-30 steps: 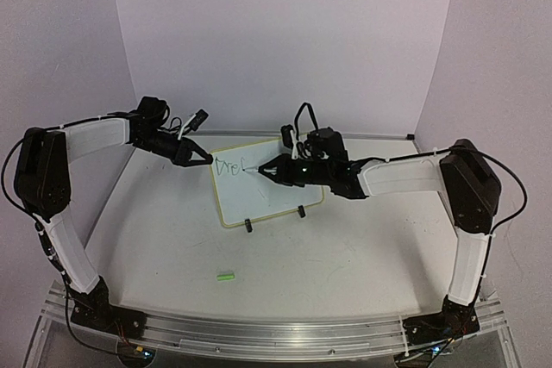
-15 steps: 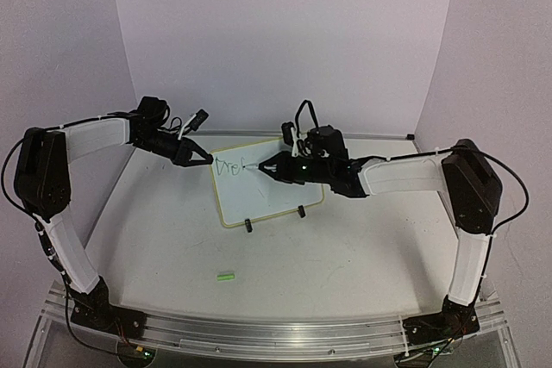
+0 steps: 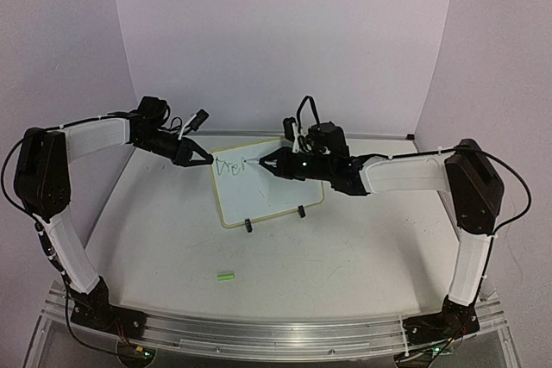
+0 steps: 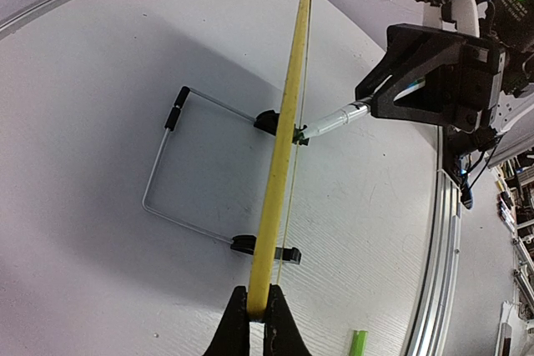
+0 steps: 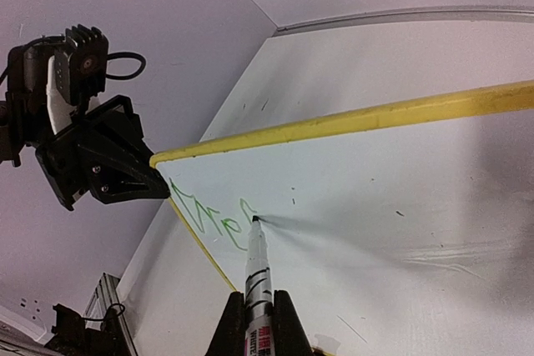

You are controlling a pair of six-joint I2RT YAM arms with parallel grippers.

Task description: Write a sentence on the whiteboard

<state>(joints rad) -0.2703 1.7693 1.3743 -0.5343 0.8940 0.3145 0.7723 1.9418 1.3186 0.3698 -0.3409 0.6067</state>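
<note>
Right wrist view: right jaws hold the pen (image 5: 257,277), tip on the board (image 5: 375,206) standing on the desk (image 5: 400,56), left jaws pinch its edge; a hard push could tip the board or smudge the words (image 5: 213,214).

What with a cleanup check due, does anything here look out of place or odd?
Only a small green piece, probably a pen cap, lying loose on the table, well in front of the whiteboard and apart from it. The board stands on its feet, its edge pinched by the left hand, and nothing looks spilled or damaged.
</note>
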